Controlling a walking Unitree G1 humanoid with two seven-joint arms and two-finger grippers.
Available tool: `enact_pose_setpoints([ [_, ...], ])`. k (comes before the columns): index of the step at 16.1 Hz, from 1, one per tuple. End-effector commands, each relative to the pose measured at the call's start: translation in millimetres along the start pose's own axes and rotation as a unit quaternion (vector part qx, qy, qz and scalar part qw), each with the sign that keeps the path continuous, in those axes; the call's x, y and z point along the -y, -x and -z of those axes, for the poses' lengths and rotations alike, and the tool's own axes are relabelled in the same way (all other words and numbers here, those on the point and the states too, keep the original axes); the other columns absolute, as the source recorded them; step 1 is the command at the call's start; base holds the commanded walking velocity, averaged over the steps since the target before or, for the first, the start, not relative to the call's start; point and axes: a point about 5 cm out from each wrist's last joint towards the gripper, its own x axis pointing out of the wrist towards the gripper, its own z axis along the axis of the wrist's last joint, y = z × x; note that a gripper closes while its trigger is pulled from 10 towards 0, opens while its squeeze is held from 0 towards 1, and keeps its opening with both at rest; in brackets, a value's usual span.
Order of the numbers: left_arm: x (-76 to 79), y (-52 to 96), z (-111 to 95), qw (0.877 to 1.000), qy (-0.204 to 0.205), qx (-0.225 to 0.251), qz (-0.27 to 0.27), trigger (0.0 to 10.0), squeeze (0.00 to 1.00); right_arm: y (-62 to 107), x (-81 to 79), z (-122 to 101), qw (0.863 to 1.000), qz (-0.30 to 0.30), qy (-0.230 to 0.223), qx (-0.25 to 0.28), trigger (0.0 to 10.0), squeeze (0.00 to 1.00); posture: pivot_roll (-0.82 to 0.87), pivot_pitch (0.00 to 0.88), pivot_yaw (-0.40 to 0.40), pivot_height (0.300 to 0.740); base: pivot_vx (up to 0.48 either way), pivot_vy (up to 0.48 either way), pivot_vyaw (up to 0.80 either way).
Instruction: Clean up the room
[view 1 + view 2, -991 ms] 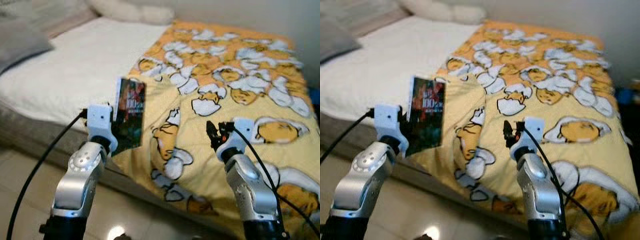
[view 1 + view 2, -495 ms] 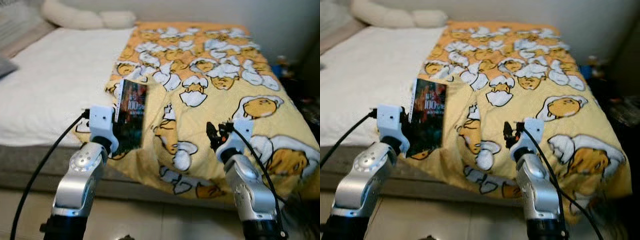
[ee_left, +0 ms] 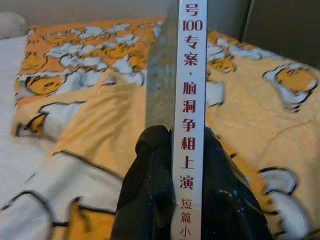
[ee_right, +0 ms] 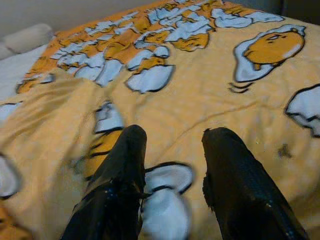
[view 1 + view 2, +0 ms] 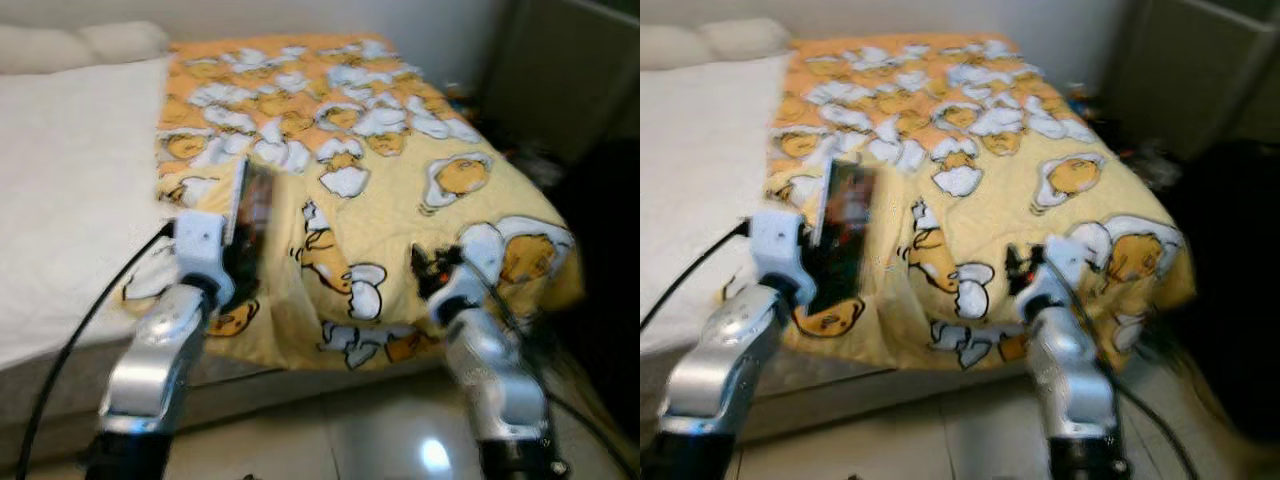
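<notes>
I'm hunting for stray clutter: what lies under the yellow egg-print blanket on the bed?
The yellow egg-print blanket drapes over the bed's foot and side, hiding whatever lies beneath. Beside it the bare white mattress cover shows. The left hand grips a book upright above the bed edge.

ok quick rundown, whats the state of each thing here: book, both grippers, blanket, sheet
book: held upright, spine toward the wrist camera, lifted off the bed
left gripper: shut on the book, one finger on each cover
right gripper: open, nothing between its fingers, above the blanket
yellow egg-print blanket: spread over the bed, rumpled, draping over the foot edge
white sheet: bare, uncovered beside the blanket
</notes>
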Motion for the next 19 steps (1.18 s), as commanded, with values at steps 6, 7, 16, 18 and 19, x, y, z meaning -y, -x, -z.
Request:
enact_pose_setpoints([
  [6, 5.6, -2.5, -13, 1.0, -0.005, 0.029, 0.008, 10.0, 0.0, 0.7, 4.3, -4, 1.0, 0.0, 0.005, 0.011, 10.0, 0.0, 0.0, 0.0, 0.01, 0.74, 0.0, 0.439, -0.21],
  [7, 4.9, -2.3, -13, 1.0, -0.005, 0.028, 0.007, 10.0, 0.0, 0.5, 1.1, -4, 1.0, -0.012, 0.009, 0.015, 10.0, 0.0, 0.0, 0.0, 0.01, 0.74, 0.0, 0.439, 0.0],
  [16, 5.6, -2.4, -12, 0.999, -0.009, 0.031, 0.005, 10.0, 0.0, -1.9, -5.5, -6, 0.997, -0.046, 0.051, 0.023, 10.0, 0.0, 0.01, 0.0, -0.004, 0.74, 0.0, 0.437, 0.0],
  [18, 6.0, -1.9, -13, 0.999, -0.01, 0.032, 0.004, 10.0, 0.0, -2.1, -4.9, -6, 0.997, -0.046, 0.051, 0.024, 10.0, 0.0, 0.01, 0.0, -0.004, 0.74, 0.0, 0.437, 0.0],
  [19, 5.8, -1.7, -13, 0.999, -0.011, 0.032, 0.005, 10.0, 0.0, -2.4, -4.9, -6, 0.997, -0.045, 0.052, 0.024, 10.0, 0.0, 0.01, 0.0, -0.004, 0.74, 0.0, 0.439, 0.0],
])
